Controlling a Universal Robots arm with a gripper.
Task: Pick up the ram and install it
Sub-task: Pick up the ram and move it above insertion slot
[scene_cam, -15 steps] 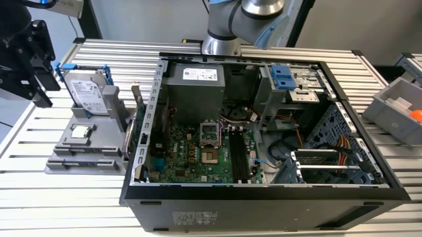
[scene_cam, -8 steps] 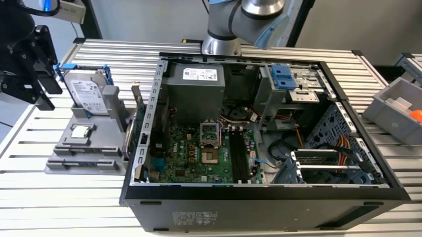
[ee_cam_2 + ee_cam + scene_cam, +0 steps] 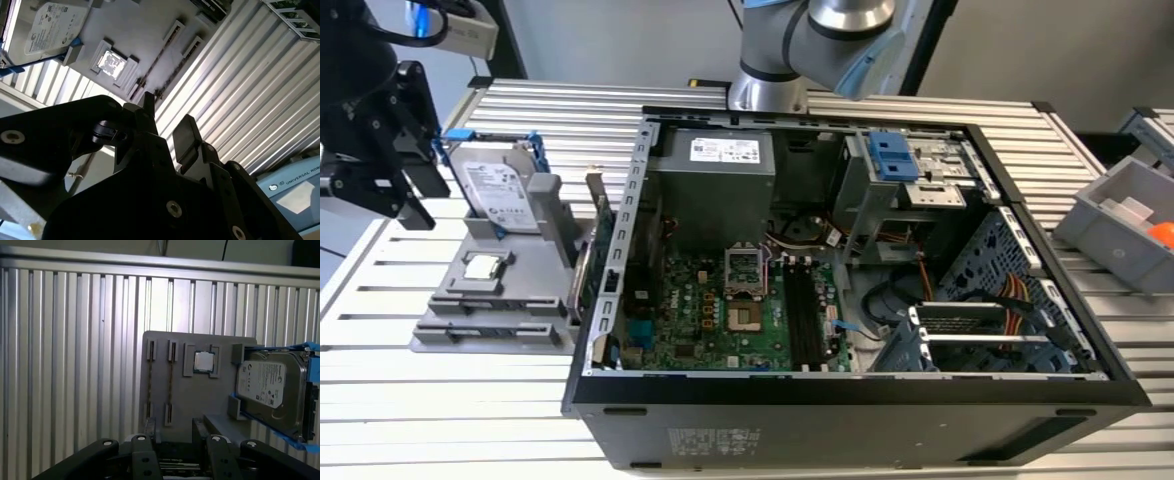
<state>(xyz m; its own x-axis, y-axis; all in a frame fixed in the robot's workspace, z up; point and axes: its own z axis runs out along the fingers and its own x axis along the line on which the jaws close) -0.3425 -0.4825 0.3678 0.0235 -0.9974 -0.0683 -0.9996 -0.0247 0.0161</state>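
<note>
A grey holder (image 3: 460, 320) lies on the table at the exterior view's left of the open computer case (image 3: 854, 400). Two thin green boards stand on edge in its slots. The two in the parallel slots at the holder's front look like the ram (image 3: 604, 240), each a thin line (image 3: 150, 382) in the first wrist view. My black gripper (image 3: 400, 190) hangs above the table, at the exterior view's left of the holder and apart from it. In both wrist views my gripper (image 3: 180, 457) (image 3: 167, 122) is open with nothing between its fingers. The motherboard's long black slots (image 3: 803, 320) lie inside the case.
A silver hard drive (image 3: 498, 185) in a blue frame and a CPU (image 3: 483, 266) also sit in the holder. A grey bin (image 3: 1121, 225) with an orange item stands at the exterior view's right. The arm's base (image 3: 774, 60) rises behind the case.
</note>
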